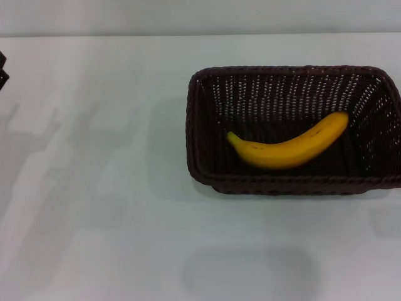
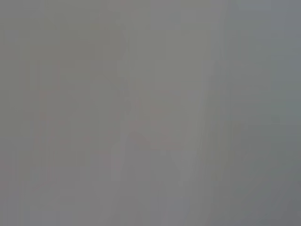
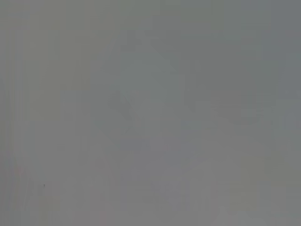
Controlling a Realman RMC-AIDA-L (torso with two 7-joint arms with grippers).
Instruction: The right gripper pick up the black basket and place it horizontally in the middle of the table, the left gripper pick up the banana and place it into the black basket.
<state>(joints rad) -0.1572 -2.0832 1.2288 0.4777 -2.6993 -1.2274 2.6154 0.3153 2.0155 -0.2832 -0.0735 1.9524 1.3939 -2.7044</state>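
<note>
Lying inside the black basket (image 1: 207, 132) on the white tabletop (image 1: 94, 219), the banana (image 1: 289, 147) curves lengthwise; only the left pincer's (image 1: 2, 70) edge shows, so I cannot tell its opening.

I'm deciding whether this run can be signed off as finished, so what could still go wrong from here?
1. The black basket sits toward the right of the table, its right wall running off the head view; "in the middle" may be judged unmet.
2. The banana lies inside, its blunt end up against the far-right wall; a bumped basket could roll it.
3. Only a dark part, perhaps the left arm, shows at the left edge; the wrist views show nothing, so arm positions are unconfirmed.
</note>
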